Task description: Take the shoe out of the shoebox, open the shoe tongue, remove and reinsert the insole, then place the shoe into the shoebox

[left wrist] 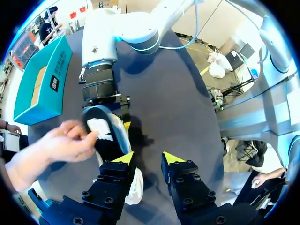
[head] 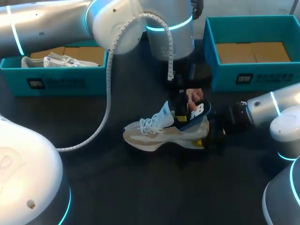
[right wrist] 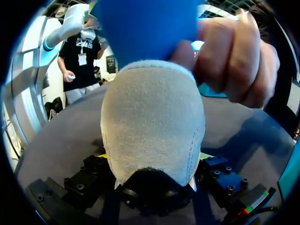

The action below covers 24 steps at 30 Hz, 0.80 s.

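Note:
The white and beige shoe [head: 150,136] lies on its sole mid-table, toe to the left. A person's hand [head: 193,96] holds its dark blue insole [head: 199,111] tilted up out of the shoe's opening. My left gripper [head: 180,115] hangs over that opening; in its wrist view the gripper [left wrist: 147,158] is open, with bare table between the fingers, the shoe [left wrist: 136,185] under one finger, and the hand [left wrist: 65,143] on the insole [left wrist: 101,133] ahead. My right gripper [head: 213,133] is shut on the heel [right wrist: 152,122], which fills its wrist view, with the hand [right wrist: 234,56] above.
A teal shoebox [head: 56,82] at the back left holds another white shoe [head: 61,61]. A second teal shoebox [head: 253,75] at the back right shows only its cardboard floor. My left arm's grey cable [head: 108,89] loops down over the table left of the shoe.

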{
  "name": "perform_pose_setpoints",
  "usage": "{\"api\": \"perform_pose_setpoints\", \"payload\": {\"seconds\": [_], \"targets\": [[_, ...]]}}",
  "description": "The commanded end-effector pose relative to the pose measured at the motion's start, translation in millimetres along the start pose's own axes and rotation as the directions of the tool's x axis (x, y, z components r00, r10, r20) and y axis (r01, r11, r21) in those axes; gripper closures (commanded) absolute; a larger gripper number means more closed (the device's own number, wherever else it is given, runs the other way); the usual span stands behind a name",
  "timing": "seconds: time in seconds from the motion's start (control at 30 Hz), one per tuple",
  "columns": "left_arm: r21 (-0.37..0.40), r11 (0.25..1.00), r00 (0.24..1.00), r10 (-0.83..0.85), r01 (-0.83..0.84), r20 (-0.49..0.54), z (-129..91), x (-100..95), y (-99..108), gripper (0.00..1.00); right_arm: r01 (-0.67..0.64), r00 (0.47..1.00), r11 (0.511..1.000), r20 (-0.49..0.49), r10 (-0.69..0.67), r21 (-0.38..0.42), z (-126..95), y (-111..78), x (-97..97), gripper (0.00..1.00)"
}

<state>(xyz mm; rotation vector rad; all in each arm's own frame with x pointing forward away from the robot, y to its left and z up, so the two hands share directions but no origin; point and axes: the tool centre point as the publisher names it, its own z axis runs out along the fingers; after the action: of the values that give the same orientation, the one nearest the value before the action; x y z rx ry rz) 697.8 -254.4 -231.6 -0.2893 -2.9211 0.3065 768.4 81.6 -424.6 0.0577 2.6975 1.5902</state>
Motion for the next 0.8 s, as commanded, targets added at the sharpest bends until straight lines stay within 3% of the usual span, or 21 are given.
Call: {"api": "perform_pose_setpoints", "payload": {"seconds": [0.03,0.67,0.8], "targets": [[0.007,1.000,1.000,-0.001,0.001,0.003,-0.3,1.7,2.9,0.63,-0.001,1.000,1.000,0.001,0.001,0.004,1.2,0.7,-0.2,1.00],[0.005,1.000,0.999,-0.028,0.028,0.031,-6.6,2.9,7.5,0.61,-0.001,1.000,1.000,0.001,0.001,0.004,1.2,0.7,-0.2,1.00],[-0.006,0.998,0.994,-0.059,0.060,0.088,-3.1,1.3,7.8,0.58,-0.001,1.000,1.000,0.001,0.001,0.004,1.2,0.7,-0.2,1.00]]}}
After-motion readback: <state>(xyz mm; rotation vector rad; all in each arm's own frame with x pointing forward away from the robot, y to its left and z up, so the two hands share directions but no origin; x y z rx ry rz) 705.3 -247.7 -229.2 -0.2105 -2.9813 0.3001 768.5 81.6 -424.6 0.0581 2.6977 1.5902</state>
